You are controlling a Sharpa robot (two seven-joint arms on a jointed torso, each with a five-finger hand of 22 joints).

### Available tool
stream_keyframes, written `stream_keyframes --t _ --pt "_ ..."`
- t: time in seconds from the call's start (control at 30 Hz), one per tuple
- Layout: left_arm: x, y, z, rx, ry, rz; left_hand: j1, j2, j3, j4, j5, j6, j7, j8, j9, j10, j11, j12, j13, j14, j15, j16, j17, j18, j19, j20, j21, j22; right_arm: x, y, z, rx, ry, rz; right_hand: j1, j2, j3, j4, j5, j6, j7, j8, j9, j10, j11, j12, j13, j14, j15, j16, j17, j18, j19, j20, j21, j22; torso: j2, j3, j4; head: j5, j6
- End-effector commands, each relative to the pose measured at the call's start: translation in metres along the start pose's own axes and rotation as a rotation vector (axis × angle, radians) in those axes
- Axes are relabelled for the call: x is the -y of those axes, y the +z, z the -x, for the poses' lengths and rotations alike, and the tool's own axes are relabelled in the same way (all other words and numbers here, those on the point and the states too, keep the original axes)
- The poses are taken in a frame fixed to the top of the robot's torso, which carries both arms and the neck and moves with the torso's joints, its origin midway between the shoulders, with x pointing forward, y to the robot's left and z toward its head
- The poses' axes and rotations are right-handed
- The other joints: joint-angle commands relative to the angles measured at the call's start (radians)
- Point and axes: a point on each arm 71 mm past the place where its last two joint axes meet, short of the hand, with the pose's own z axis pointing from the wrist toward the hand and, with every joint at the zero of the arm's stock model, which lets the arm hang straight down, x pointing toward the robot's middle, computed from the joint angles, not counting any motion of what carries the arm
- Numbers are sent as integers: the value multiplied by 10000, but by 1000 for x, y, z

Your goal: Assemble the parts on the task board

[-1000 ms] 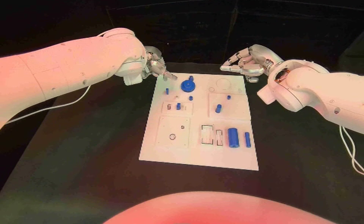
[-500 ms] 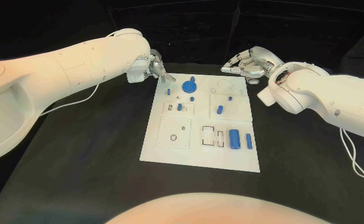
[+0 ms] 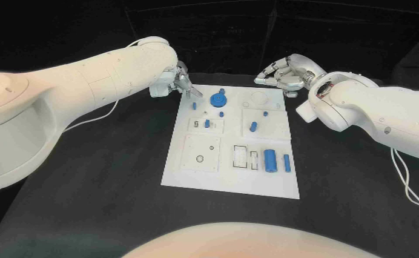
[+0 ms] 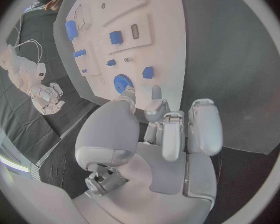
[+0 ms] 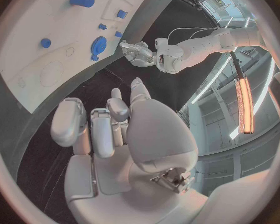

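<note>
- From the head view, the left hand (image 3: pixel 179 82) hovers just off the far left corner of the task board (image 3: pixel 205 176), fingers apart and nothing between them. The right hand (image 3: pixel 284 75) sits off the board's far right corner, fingers loosely curled in on nothing that I can see.
- Still from overhead, the parts lie on the board: a blue gear (image 3: pixel 218 98) near the far edge, small blue pegs (image 3: pixel 206 123) towards the middle, a short blue pin (image 3: pixel 252 127) right of them, and a blue cylinder (image 3: pixel 270 159) with a slim blue bar (image 3: pixel 286 162) beside it towards the near edge.
- In the left wrist view, the left hand's fingertips (image 4: pixel 154 92) point at the board's edge close to the gear (image 4: pixel 121 82); they don't touch it. A small blue block (image 4: pixel 148 72) lies just beside the gear.
- In the right wrist view, the right hand (image 5: pixel 112 122) hangs over bare black table short of the board (image 5: pixel 34 92), with the gear (image 5: pixel 99 45) and the cylinder (image 5: pixel 81 0) further in.
- My reading: no part is picked up yet, so this looks like the approach for a first grasp, probably the left hand going for the small blue block beside the gear. It would need to come in over the board and close around it.
- The gear and pegs crowd the block, so stray fingers could knock them. A white cable (image 3: pixel 87 120) trails beside the left arm, away from the board.
</note>
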Motion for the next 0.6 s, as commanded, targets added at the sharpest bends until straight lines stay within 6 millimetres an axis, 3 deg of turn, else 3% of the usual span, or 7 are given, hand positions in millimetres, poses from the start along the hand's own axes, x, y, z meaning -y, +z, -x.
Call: stream_keyframes --t 0.03,0.23,0.6 --pt "0 1 -1 -184 213 50 38 151 -100 -9 5 79 -32 -44 -25 68 -2 30 1 1056 6 31 2634 8 90 1 28 9 -2 0 0 -22 29 120 110 26 -72 9 133 -83 9 48 12 -82 -3 58 -22 568 61 -69 223 58 -21 18 -37 -11 -14 11 13 -8 -32" --pt "-3 4 -5 -357 236 126 323 314 -134 -108 10 132 -35 -72 -84 64 -5 26 -6 1056 6 31 2634 0 99 -1 48 48 -2 1 0 -29 29 123 166 47 -108 12 262 -89 11 60 14 -87 -3 62 -38 569 61 -70 225 57 -17 18 -36 -6 -9 -8 8 -31 -48" --pt "-3 9 -13 -418 173 1 446 391 -162 -157 10 190 -42 -67 -107 77 -9 45 19 1056 6 31 2634 -4 103 -1 59 69 -2 2 -1 -50 28 135 206 64 -127 12 345 -91 11 67 15 -86 -3 73 -40 570 61 -69 230 57 -15 18 -35 -3 -26 -1 13 -27 -73"
